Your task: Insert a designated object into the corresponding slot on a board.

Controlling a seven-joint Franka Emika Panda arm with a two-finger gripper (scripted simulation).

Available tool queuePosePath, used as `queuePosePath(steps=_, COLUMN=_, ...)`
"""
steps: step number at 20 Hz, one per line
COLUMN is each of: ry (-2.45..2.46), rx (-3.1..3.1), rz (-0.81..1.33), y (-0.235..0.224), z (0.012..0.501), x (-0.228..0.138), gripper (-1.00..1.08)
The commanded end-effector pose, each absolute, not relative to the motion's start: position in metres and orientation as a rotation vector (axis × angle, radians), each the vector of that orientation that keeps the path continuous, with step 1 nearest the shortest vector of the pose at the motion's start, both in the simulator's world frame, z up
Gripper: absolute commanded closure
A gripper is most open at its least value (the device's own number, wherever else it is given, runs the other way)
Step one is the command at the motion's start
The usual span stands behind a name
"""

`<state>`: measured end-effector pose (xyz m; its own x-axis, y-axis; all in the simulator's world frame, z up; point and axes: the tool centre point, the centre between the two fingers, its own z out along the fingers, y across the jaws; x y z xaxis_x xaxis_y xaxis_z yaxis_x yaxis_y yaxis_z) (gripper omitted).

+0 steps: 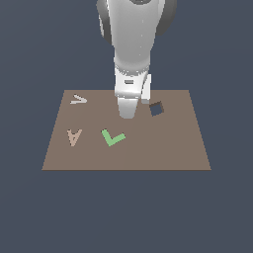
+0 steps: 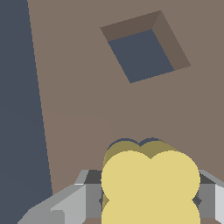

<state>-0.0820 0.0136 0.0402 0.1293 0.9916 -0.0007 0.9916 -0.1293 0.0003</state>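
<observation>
The yellow lobed block (image 2: 151, 183) sits between my gripper's (image 2: 151, 202) grey fingers (image 2: 74, 199), which are shut on its two sides. A thin dark lobed edge of the slot (image 2: 124, 141) shows just past the block's far lobes, so the block stands right at the slot on the brown board (image 2: 87, 109). I cannot tell how deep it sits. In the exterior view the arm hides the block and the slot; the gripper (image 1: 144, 100) is low over the board (image 1: 178, 148), beside the diamond hole.
A dark diamond-turned square hole (image 1: 156, 108) lies close to the gripper, also in the wrist view (image 2: 142, 50). A green L-shaped piece (image 1: 113, 137), a tan A-shaped piece (image 1: 73, 137) and a white piece (image 1: 78, 99) lie on the board's left part in the exterior view.
</observation>
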Motion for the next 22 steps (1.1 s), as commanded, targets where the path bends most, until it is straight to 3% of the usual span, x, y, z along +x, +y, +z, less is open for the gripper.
queuePosePath(steps=1, ry=2.087, rx=2.347, rz=0.0, y=0.013, z=0.04, x=-0.082, gripper=1.08)
queuePosePath(steps=12, ry=2.089, rx=2.343, rz=0.0, y=0.012, z=0.03, x=-0.081, gripper=1.08)
queuePosePath(steps=13, ry=2.089, rx=2.343, rz=0.0, y=0.012, z=0.03, x=-0.081, gripper=-0.92)
queuePosePath(steps=22, ry=2.089, rx=2.343, rz=0.0, y=0.012, z=0.03, x=-0.081, gripper=-0.92)
